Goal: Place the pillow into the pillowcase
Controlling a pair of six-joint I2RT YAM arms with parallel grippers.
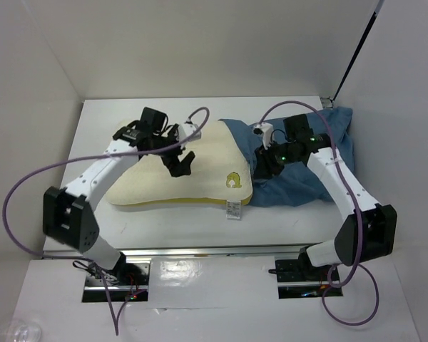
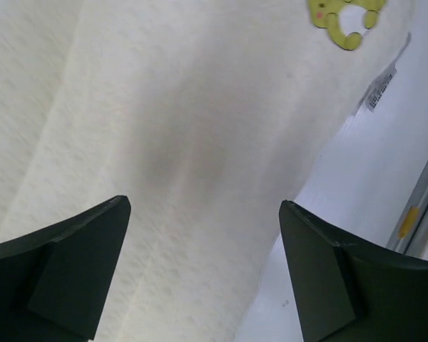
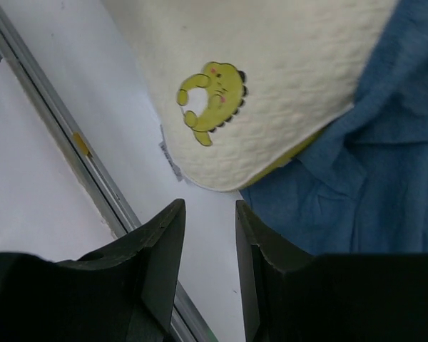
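The cream-yellow pillow (image 1: 178,182) lies flat mid-table, its yellow emblem (image 1: 232,180) and white tag (image 1: 234,209) at the near right corner. That right end overlaps the crumpled blue pillowcase (image 1: 310,167). My left gripper (image 1: 180,161) hovers over the pillow's middle, open wide with nothing between the fingers; in its wrist view the left gripper (image 2: 205,205) frames mostly pillow (image 2: 164,128) fabric. My right gripper (image 1: 262,168) is above the pillow's right corner and the pillowcase edge. In its own view the right gripper (image 3: 209,205) is open over bare table beside the pillow (image 3: 271,64) and pillowcase (image 3: 371,185).
White walls enclose the white table (image 1: 93,135) on the left, back and right. A metal rail (image 3: 93,167) runs along the table's near edge. Purple cables (image 1: 28,185) loop off both arms.
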